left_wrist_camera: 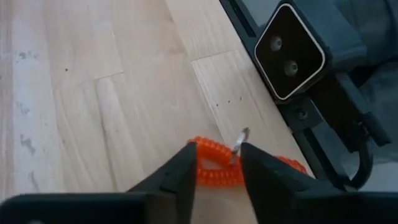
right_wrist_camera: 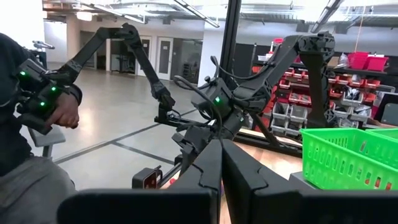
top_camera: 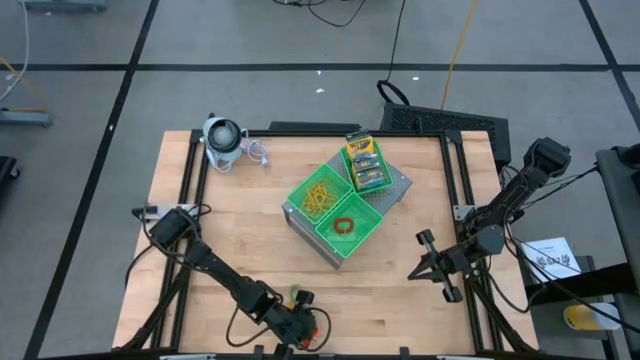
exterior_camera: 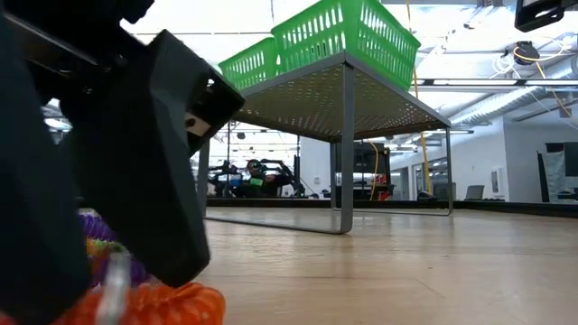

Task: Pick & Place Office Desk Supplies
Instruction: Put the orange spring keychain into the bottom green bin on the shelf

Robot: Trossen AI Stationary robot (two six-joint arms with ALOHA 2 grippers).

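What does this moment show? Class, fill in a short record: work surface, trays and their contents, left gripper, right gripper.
Work surface: wooden table
Trays: three green trays on a grey stand
Contents: battery packs; rubber bands; a red ring
Left gripper: near front edge, jaws either side of an orange coil ring
Right gripper: shut, above the table's right side, holding nothing

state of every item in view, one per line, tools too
left tool: at the table's near edge, fingers either side of the orange coil ring, grip not certain
right tool: shut, empty, above the table's right side
battery packs: in the far tray
rubber bands: in the middle tray
red ring: in the near tray
round gadget: at the table's far left corner
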